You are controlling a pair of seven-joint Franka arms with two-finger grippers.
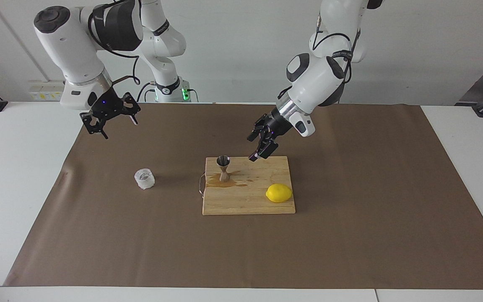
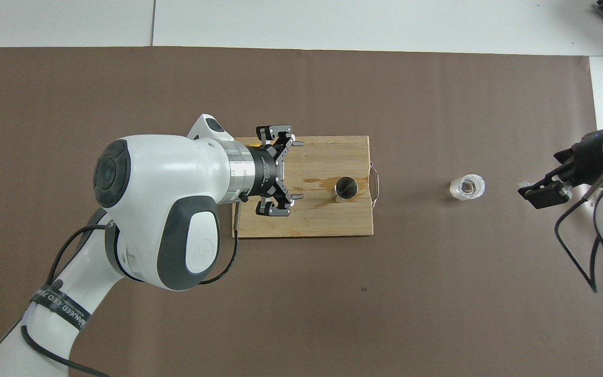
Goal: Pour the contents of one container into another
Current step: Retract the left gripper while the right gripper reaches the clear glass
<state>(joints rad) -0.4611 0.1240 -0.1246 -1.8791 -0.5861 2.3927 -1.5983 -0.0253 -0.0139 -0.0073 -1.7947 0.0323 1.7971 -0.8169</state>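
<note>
A: Cup (image 1: 144, 178) sits on the brown mat toward the right arm's end, apart from the board (image 1: 248, 201); the jigger (image 1: 223, 168) stands on the board in a brownish puddle. Facing view: left gripper (image 1: 261, 144) hangs over the board's edge, jaws spread, holding nothing. Right gripper (image 1: 110, 114) is raised over the mat's edge, also spread and empty.

B: Overhead?

A: Cup (image 2: 467, 187) and jigger (image 2: 346, 188) are well apart, and the right gripper (image 2: 542, 191) is beside the cup. I'd judge the pour finished.
</note>
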